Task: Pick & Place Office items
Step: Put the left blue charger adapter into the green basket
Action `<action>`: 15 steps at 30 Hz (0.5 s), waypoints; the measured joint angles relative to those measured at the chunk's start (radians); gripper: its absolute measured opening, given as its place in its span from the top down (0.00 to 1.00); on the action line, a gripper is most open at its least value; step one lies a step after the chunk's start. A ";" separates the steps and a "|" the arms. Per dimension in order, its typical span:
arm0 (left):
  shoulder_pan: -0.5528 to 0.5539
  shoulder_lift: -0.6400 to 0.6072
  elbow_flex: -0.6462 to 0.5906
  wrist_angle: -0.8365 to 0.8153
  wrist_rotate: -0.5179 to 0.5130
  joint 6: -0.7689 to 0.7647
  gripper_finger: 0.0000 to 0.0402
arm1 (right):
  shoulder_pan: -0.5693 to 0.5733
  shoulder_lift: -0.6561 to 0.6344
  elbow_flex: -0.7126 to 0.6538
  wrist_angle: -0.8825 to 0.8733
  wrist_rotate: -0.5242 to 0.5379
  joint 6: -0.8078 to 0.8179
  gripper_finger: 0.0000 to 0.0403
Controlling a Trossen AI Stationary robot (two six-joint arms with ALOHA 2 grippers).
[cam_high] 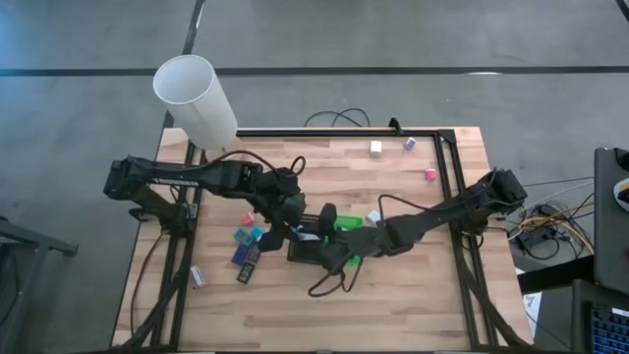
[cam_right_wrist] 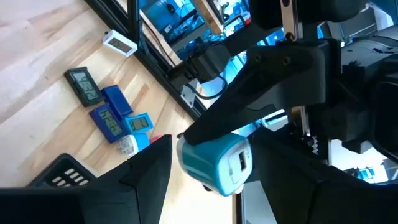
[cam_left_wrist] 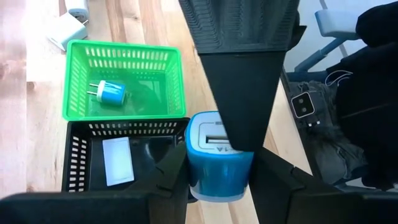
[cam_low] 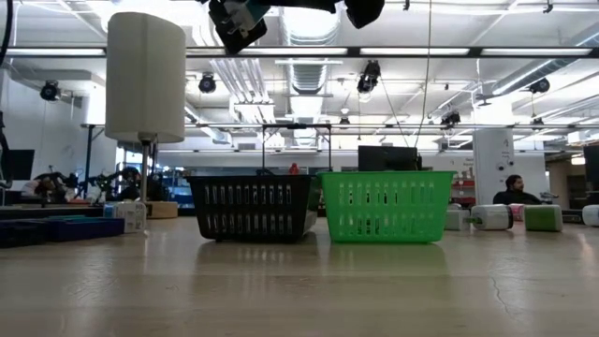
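The counter (cam_high: 324,305) is pale wood with visible grain and plank seams, matt in finish. The green basket (cam_left_wrist: 124,79) and the black basket (cam_left_wrist: 79,163) are moulded plastic with slotted walls (the black floor shows a slight sheen). The blue charger (cam_left_wrist: 219,167) is smooth, glossy plastic with a white face. The left gripper's fingers (cam_left_wrist: 242,93) are matt black, finely ribbed plastic. The white cylinder (cam_high: 195,98) appears smooth and matt.

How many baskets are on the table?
2. The black basket and the green basket stand side by side mid-table, black on the left in the low view. No others show, though the arms cover some table.
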 joint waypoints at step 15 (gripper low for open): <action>-0.001 0.000 -0.001 -0.003 0.017 -0.003 0.69 | -0.026 0.000 0.017 -0.080 -0.023 -0.059 0.46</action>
